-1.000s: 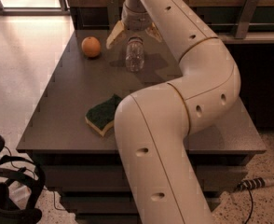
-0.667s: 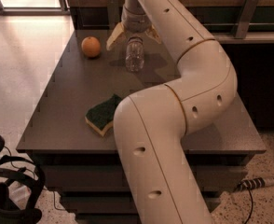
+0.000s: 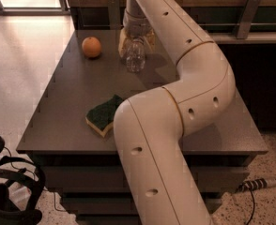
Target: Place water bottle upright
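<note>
The water bottle [image 3: 135, 57], clear and ribbed, lies on its side on the dark grey table [image 3: 72, 111] near its far edge. Its cap is hidden behind my gripper. My gripper [image 3: 136, 40] hangs straight down over the bottle's top from the long white arm [image 3: 194, 69]. Its yellowish fingers [image 3: 123, 42] are spread on either side of the bottle's shoulder, and I see no firm grip on it.
An orange [image 3: 91, 47] sits on the table left of the bottle. A green and yellow sponge [image 3: 103, 115] lies near the table's front, beside my arm's lower link. A wall with a rail runs behind the table. Black cables [image 3: 6, 191] lie on the floor at the lower left.
The bottle has stayed on its side in the same spot. The gripper's fingers, splayed wider apart before, now sit closer in beside the bottle's top.
</note>
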You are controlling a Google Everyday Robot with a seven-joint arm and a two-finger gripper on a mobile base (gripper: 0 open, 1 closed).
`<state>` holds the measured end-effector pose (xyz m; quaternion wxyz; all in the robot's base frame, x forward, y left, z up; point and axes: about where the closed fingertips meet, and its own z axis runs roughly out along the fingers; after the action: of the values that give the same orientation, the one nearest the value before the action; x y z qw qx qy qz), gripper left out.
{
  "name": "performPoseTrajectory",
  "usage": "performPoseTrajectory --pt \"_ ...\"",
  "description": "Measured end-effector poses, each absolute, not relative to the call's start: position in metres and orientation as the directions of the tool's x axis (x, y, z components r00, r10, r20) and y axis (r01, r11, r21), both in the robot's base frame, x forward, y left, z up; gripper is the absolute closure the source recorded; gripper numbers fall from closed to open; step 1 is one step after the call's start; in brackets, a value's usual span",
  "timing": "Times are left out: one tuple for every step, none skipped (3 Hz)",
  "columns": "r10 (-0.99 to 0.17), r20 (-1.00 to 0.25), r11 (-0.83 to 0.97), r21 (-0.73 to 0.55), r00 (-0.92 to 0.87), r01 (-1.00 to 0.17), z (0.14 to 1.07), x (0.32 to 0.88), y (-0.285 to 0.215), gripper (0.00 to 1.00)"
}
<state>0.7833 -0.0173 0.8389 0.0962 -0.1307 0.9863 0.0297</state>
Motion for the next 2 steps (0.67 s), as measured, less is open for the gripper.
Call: performPoseTrajectory --pt "-0.262 -0.188 0.961 0.038 -0.947 -0.274 0.8342 0.7829 -0.0142 0.55" --pt "-0.262 -0.210 0.960 0.043 -0.942 -0.277 0.8318 0.7898 -0.0101 0.78"
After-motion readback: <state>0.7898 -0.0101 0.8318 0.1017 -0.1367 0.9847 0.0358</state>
